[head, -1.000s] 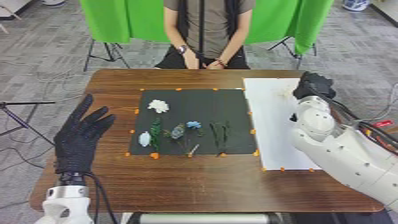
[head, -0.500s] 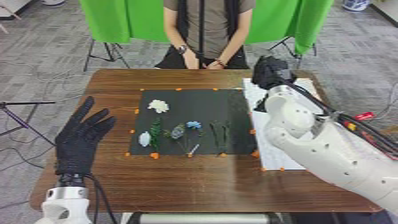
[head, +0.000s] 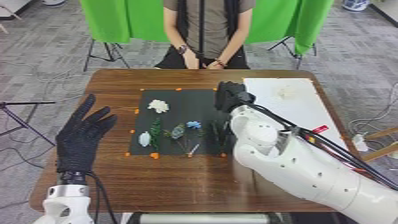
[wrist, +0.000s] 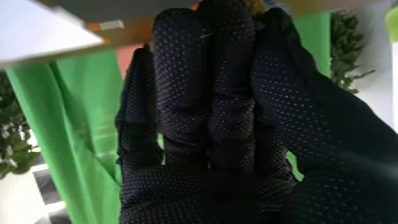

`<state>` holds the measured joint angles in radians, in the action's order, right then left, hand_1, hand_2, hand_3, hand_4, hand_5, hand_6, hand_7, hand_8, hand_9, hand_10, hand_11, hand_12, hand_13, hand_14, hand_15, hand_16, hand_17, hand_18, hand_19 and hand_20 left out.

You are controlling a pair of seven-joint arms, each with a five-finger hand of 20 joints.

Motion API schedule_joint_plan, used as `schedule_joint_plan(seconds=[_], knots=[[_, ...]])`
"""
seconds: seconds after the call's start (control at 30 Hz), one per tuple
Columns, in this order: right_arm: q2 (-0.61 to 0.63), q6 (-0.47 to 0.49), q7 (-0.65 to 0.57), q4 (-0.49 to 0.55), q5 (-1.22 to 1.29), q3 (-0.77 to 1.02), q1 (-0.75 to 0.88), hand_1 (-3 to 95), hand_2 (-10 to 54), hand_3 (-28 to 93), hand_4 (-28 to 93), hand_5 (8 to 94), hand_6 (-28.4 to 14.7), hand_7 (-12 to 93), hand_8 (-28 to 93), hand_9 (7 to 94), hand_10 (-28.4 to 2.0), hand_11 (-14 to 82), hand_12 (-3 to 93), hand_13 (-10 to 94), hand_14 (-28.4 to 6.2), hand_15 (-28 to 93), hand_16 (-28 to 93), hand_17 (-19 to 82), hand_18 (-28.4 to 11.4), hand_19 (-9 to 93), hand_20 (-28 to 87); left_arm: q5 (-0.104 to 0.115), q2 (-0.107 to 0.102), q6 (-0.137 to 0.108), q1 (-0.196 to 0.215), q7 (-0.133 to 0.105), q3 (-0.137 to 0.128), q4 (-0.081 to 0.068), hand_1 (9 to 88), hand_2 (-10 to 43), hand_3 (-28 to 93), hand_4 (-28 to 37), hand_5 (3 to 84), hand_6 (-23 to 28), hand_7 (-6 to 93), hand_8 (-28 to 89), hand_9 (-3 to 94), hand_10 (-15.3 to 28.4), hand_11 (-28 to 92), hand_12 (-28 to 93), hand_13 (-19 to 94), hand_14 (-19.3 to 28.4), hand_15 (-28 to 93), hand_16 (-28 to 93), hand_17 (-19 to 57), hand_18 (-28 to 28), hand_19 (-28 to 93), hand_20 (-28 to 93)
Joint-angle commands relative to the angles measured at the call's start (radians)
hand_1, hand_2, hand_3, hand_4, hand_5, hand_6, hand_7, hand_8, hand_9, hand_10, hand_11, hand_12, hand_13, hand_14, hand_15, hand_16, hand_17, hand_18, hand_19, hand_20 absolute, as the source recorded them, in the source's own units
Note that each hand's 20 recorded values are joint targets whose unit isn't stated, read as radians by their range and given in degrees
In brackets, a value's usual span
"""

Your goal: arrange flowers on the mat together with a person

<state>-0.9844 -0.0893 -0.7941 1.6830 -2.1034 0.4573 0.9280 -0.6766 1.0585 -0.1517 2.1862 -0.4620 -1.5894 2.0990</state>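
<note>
The right hand (head: 232, 95) is over the upper right part of the dark mat (head: 191, 100) in the head view, its arm covering the mat's right edge. In the right wrist view the hand (wrist: 209, 100) has bent fingers and holds nothing that I can make out. The left hand (head: 80, 140) lies left of the mat, fingers straight. On the mat are a white flower (head: 158, 105), a pale blue flower (head: 145, 139), green leaves (head: 155, 132), a greyish flower (head: 178, 132) and a blue flower (head: 194, 124). Thin green stems (head: 217, 135) are partly hidden by the right arm.
A white sheet (head: 284, 100) lies on the brown table (head: 187, 185) right of the mat, partly under the right arm. Orange markers (head: 155, 155) edge the mat. Across the table sits a person, both hands (head: 202, 64) low together, off the flowers.
The right hand has swung left from the white sheet to above the dark mat. The left hand, the flowers and the person's hands look unmoved.
</note>
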Motion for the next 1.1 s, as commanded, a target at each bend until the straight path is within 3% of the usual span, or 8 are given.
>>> schedule_joint_plan(seconds=[0.03,0.27,0.5,0.7,0.9,1.03,1.1], knots=[[0.006,0.049,-0.003,0.028,-0.005,0.009,0.059,53.2,-9.5,69,-28,76.4,3.0,24,-6,87.4,-7.2,18.8,34.5,73,-5.7,54,26,21,-15.9,71,17,-0.006,0.011,0.007,0.018,0.013,-0.005,-0.003,21.7,8.1,75,-27.5,32.8,6.5,11.4,-9,37.0,18.7,24,11,31,24.8,49,-7,-1.6,28.0,73,-7],[0.01,0.08,-0.014,0.037,-0.014,-0.008,0.06,50.1,-9.5,68,-28,72.6,2.2,22,-6,83.1,-8.9,23.5,29.6,70,-7.9,57,19,21,-16.7,70,17,-0.011,0.015,0.019,-0.005,0.013,0.002,-0.014,21.8,8.0,75,-27.7,33.1,6.8,11.4,-9,37.2,18.7,24,11,31,24.8,49,-8,-2.1,27.2,73,-7],[0.017,0.08,-0.028,0.05,-0.039,-0.013,0.051,44.5,-9.5,72,-28,68.3,2.0,19,-8,78.5,-12.1,29.3,21.9,68,-10.0,58,17,23,-19.5,71,15,-0.013,0.018,0.015,0.002,0.014,0.0,-0.011,21.8,8.0,75,-27.7,33.4,6.9,11.4,-9,37.2,18.7,24,11,31,24.7,49,-8,-2.4,26.7,72,-7],[0.029,0.08,-0.047,0.07,-0.072,-0.012,0.05,40.6,-9.5,73,-27,66.6,1.8,17,-14,77.2,-12.8,31.9,19.9,66,-11.0,60,17,23,-20.9,73,15,-0.009,0.017,0.004,0.015,0.009,0.0,-0.006,21.8,8.0,75,-27.8,33.6,6.9,11.4,-9,37.3,18.8,24,11,31,24.7,49,-8,-2.5,26.6,72,-6],[0.042,0.078,-0.052,0.102,-0.081,0.015,0.065,37.0,-9.5,72,-26,65.9,0.9,17,-14,78.0,-12.2,41.1,21.9,67,-10.9,67,18,24,-21.4,76,15,-0.01,0.02,0.007,0.016,0.013,-0.002,-0.007,21.9,8.1,75,-27.7,33.7,7.0,11.4,-9,37.4,18.7,24,11,31,24.7,49,-8,-2.1,26.5,72,-5],[0.072,0.05,-0.033,0.18,-0.038,0.101,0.124,34.0,-6.8,71,-26,65.3,0.7,16,-14,78.0,-12.6,41.5,21.6,67,-11.4,68,18,24,-21.6,76,15,-0.019,0.035,0.017,0.023,0.036,-0.012,-0.005,21.9,8.1,75,-27.6,33.7,7.0,11.4,-9,37.4,18.7,24,11,31,24.7,49,-8,-2.1,26.5,72,-5],[0.091,0.032,-0.009,0.241,0.035,0.192,0.189,32.1,-4.9,70,-25,64.8,0.6,16,-14,77.4,-13.2,38.5,20.4,67,-11.7,66,17,22,-21.8,74,15,-0.032,0.054,0.034,0.032,0.066,-0.031,-0.001,22.0,8.1,75,-27.7,33.6,6.9,11.3,-9,37.3,18.7,24,11,31,24.7,49,-8,-2.0,26.7,72,-5]])
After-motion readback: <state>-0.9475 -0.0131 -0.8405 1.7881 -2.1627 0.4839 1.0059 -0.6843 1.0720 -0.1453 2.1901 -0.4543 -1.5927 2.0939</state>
